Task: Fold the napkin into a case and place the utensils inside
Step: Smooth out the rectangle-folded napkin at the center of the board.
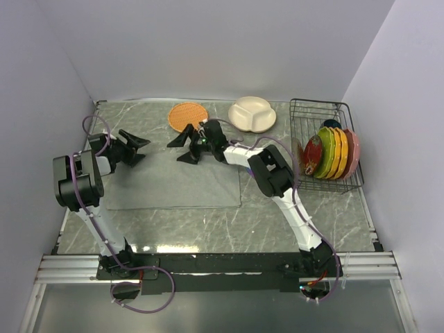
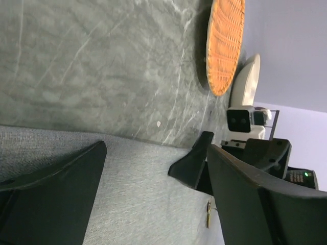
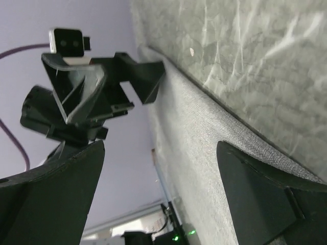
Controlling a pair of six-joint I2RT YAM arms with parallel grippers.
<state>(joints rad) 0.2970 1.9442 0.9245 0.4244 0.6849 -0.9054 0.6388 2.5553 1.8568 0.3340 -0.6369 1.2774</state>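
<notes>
The grey napkin [image 1: 173, 184] lies spread flat on the marble table; it also shows in the left wrist view [image 2: 133, 204] and the right wrist view [image 3: 204, 168]. My left gripper [image 1: 135, 147] is open and empty over the napkin's far left edge, jaws wide apart [image 2: 156, 153]. My right gripper [image 1: 182, 147] is open and empty over the far edge near the middle [image 3: 161, 153]. The two grippers face each other, apart. The gold spoon and the purple knife show in part at the napkin's right edge, by my right arm. The end of the gold spoon shows at the cloth's edge.
A round orange woven mat [image 1: 188, 116] and a white divided dish [image 1: 252, 113] lie at the back. A black wire rack [image 1: 326, 142] at the right holds several coloured plates upright. Bare marble table [image 1: 277, 222] shows in front of and right of the napkin.
</notes>
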